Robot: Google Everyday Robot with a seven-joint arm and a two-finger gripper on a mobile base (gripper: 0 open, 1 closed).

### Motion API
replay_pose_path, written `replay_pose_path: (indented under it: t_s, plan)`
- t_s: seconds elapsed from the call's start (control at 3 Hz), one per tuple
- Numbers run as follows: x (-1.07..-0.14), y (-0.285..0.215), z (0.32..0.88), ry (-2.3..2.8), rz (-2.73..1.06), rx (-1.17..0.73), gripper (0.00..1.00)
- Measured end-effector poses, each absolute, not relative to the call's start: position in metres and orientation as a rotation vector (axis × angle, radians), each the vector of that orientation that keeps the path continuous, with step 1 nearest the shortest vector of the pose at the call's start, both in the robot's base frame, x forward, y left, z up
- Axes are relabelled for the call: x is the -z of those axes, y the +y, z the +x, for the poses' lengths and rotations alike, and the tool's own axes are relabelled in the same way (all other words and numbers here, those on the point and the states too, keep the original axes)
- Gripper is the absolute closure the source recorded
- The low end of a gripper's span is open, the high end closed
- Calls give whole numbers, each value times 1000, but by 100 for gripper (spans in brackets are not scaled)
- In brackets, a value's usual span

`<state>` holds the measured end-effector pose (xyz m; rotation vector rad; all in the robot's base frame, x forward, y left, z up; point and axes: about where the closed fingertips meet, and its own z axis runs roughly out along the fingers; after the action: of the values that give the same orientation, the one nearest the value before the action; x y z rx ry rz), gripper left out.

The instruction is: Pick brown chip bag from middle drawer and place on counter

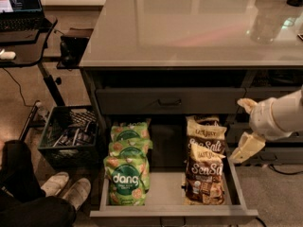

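The middle drawer (175,216) is pulled open below the counter (189,27). Brown chip bags with "Sea Salt" lettering stand in a row in its right half; the front one (205,178) is upright, with another (204,134) behind it. Green "dang" bags (127,179) fill the left half. My gripper (244,126) is at the right, just outside the drawer's right side and level with the rear brown bags. Its two cream fingers (247,147) are spread open and hold nothing. It touches no bag.
A closed drawer front with a dark pull (169,101) sits above the open drawer. A black crate (66,135) stands on the floor at left, beside a person's legs and white shoes (64,189). A black desk with a laptop (21,6) is at the far left.
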<state>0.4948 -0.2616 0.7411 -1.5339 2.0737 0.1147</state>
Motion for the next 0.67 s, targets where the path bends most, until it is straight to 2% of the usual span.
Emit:
replay_pose_path:
  t_s: [0.67]
  plan:
    - [-634, -304, 502, 2247, -1352, -50, 0]
